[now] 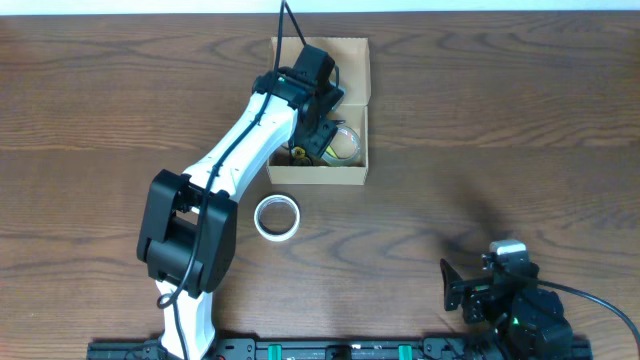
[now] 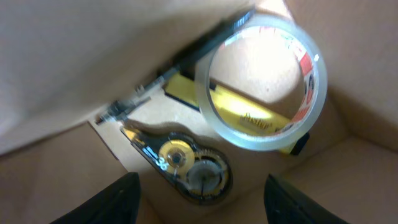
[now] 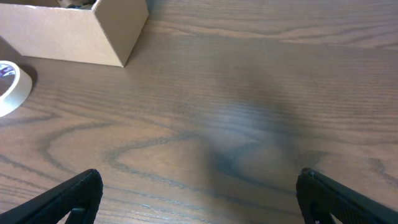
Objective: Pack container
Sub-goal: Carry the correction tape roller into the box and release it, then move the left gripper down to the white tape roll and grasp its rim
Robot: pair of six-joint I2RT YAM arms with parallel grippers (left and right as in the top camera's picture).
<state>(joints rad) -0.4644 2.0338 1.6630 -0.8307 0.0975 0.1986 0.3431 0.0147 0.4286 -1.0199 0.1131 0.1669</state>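
Observation:
The tan cardboard container (image 1: 355, 176) sits at the table's far middle with its flap lid open behind it. My left gripper (image 1: 318, 130) is inside it, open and empty. In the left wrist view the left gripper (image 2: 200, 202) hovers over a correction tape dispenser (image 2: 183, 165). A clear tape roll (image 2: 261, 81), a yellow-and-black item (image 2: 239, 112) and a black pen (image 2: 180, 62) also lie in the container (image 2: 50, 168). My right gripper (image 3: 199, 193) is open and empty above bare table at the front right (image 1: 470, 285).
A white tape roll (image 1: 277, 217) lies on the table just in front of the container, also at the left edge of the right wrist view (image 3: 9, 87). The container's corner shows in the right wrist view (image 3: 118, 31).

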